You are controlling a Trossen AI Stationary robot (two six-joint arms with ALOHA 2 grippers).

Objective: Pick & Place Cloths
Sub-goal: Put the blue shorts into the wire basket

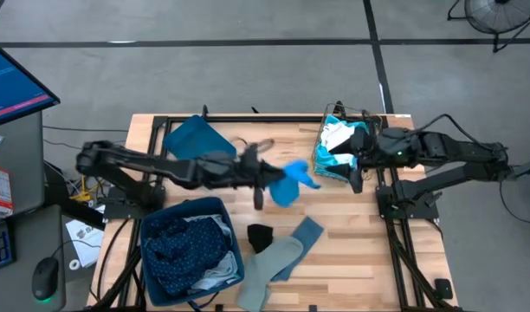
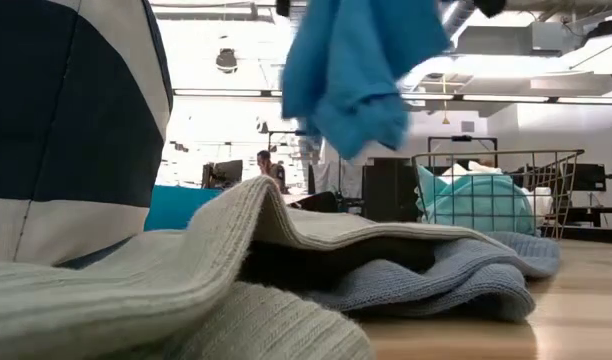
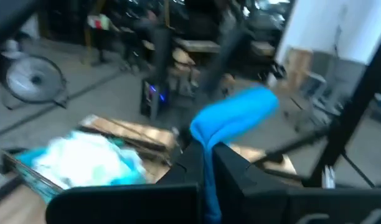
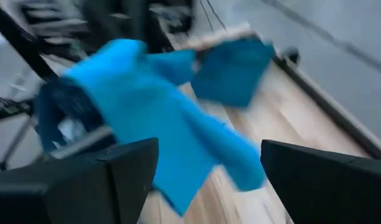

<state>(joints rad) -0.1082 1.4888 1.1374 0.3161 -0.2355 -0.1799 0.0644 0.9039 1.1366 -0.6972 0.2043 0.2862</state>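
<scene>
I am watching my left gripper (image 1: 272, 178) pinching the bright blue cloth (image 1: 291, 184) above table centre, right gripper (image 1: 356, 169) gaping empty at three o'clock beside the basket (image 1: 320, 149).

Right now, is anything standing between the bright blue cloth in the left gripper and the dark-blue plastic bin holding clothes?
Nothing visible. The left gripper holds the bright blue cloth in the air, and only bare wooden table separates it from the dark-blue plastic bin.

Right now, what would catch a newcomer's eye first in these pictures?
A bright blue fabric cloth dangling in mid-air above the wooden table, pinched in the shut left gripper. To its right, the open right gripper moves over a wire-mesh basket holding a turquoise-and-white garment.
</scene>
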